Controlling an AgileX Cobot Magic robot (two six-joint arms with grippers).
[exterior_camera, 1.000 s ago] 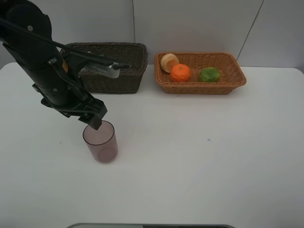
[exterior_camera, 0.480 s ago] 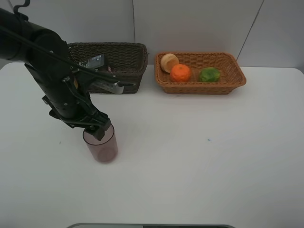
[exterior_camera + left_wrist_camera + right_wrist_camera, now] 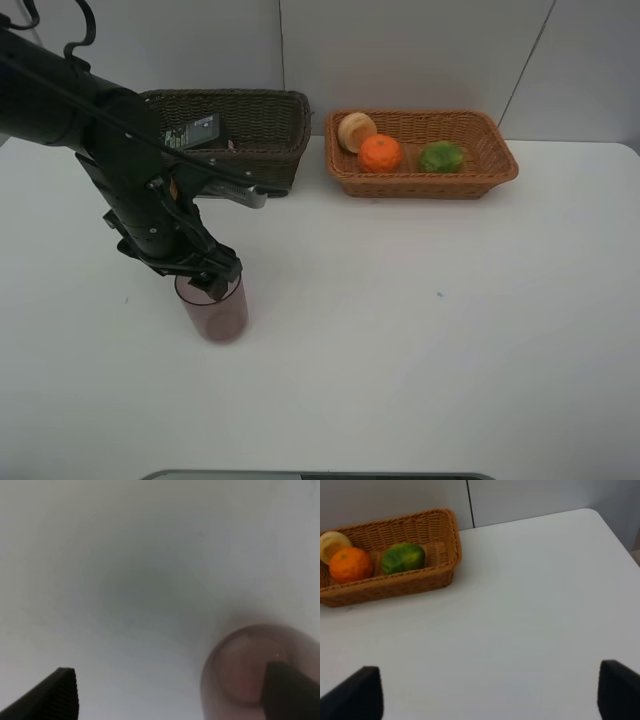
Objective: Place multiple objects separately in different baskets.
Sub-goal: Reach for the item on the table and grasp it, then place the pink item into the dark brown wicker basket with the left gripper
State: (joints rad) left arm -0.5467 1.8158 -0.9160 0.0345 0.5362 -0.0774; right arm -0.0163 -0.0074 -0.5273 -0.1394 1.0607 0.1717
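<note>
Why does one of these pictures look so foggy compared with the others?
The left wrist view sits very close, so the cup and the fingertips blur, with a soft shadow on the table. The exterior high view is sharp and evenly lit. The right wrist view shows the orange crisply, its own fingertips blurred.

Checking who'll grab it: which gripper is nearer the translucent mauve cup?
Left. The left gripper is open at the translucent mauve cup, one finger inside its rim; the right gripper is held high, well back from the fruit basket.
</note>
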